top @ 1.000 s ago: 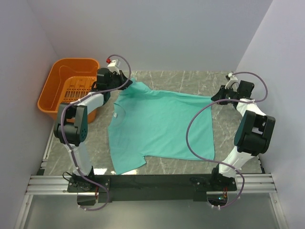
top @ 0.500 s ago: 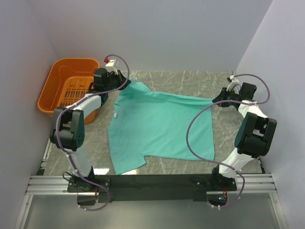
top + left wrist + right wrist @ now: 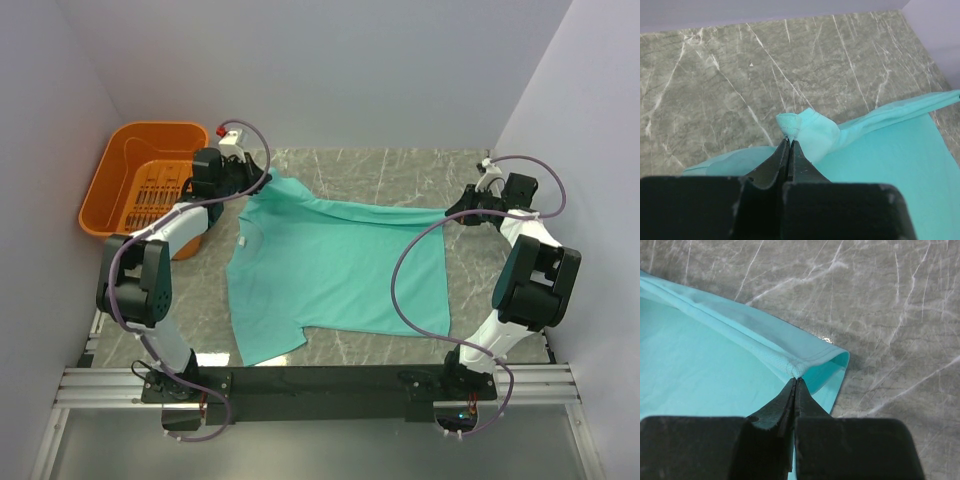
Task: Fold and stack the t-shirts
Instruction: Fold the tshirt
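Top external view: left hand [image 3: 264, 176] and right hand [image 3: 450, 209] each pinch the t-shirt [image 3: 340, 265] at its far edge, seemingly raised slightly.

t-shirt [image 3: 335, 265] — plain teal-green | basket [image 3: 105, 195] — orange | table [image 3: 400, 172] — grey-green marble, white veins

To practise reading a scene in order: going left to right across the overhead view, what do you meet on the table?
Basket → left gripper, jaws shut on the t-shirt's corner → t-shirt → right gripper, jaws shut on its other far corner.
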`<state>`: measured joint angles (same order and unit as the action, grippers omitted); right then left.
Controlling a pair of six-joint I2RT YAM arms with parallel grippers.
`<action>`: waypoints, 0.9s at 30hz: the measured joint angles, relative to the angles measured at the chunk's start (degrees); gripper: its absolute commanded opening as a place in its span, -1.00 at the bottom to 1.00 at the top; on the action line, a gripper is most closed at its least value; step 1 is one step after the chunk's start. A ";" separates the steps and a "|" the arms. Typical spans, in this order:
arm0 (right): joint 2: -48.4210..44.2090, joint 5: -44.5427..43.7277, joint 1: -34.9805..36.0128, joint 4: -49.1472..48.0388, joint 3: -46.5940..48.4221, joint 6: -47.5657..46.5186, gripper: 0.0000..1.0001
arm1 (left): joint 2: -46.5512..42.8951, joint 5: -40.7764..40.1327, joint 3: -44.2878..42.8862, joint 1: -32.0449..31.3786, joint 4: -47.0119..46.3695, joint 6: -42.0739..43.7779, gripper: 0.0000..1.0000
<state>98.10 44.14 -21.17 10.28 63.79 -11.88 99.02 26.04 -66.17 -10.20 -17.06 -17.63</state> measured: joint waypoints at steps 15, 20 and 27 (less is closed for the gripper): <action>1.66 -1.36 0.00 1.66 1.64 0.37 -1.00 | -1.18 -0.24 1.99 0.00 1.97 0.96 -0.99; 1.68 -1.42 0.00 1.84 1.77 0.42 -1.00 | -1.44 -0.46 2.54 0.00 2.40 1.73 -0.99; 1.68 -1.42 0.00 2.47 1.77 0.39 -1.00 | -2.03 -1.31 4.37 0.00 3.21 2.12 -0.99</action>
<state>99.79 42.72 -21.17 12.75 65.56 -11.49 96.99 24.73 -61.80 -10.20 -13.85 -15.51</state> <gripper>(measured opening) 0.004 0.013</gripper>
